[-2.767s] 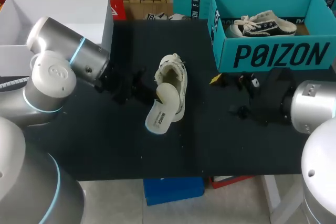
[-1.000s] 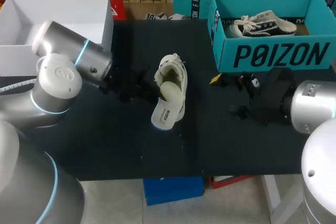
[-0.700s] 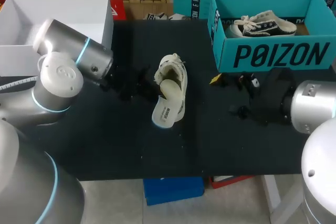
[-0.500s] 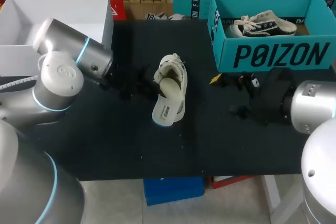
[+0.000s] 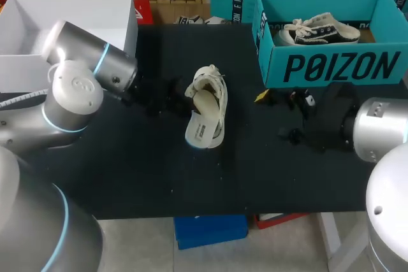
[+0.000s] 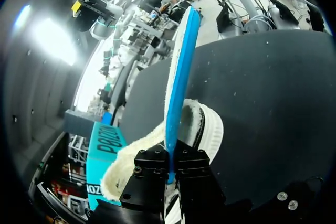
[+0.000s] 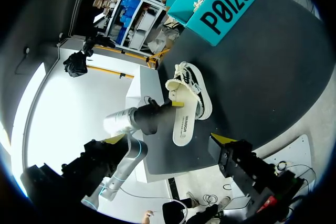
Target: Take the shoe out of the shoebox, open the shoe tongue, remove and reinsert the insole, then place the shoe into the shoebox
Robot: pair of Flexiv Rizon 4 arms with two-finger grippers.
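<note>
Clearly the left gripper (image 6: 172, 163) is clamped on the long edge of the insole (image 5: 199, 133), its two black fingers pinching the blue underside and the white top from either side. One end of the insole sits inside the opening of the white shoe (image 5: 220, 103), which lies on the black table (image 5: 127, 176) well apart from the teal shoebox (image 5: 331, 65); the other end sticks out past the heel. This is the feed-in, not the pull-out. The insole should travel along the shoe's length at a shallow angle, so that it neither buckles nor drags the unbraced shoe. The right gripper (image 5: 273, 116) stands wide and empty near the shoebox, and could steady the shoe
</note>
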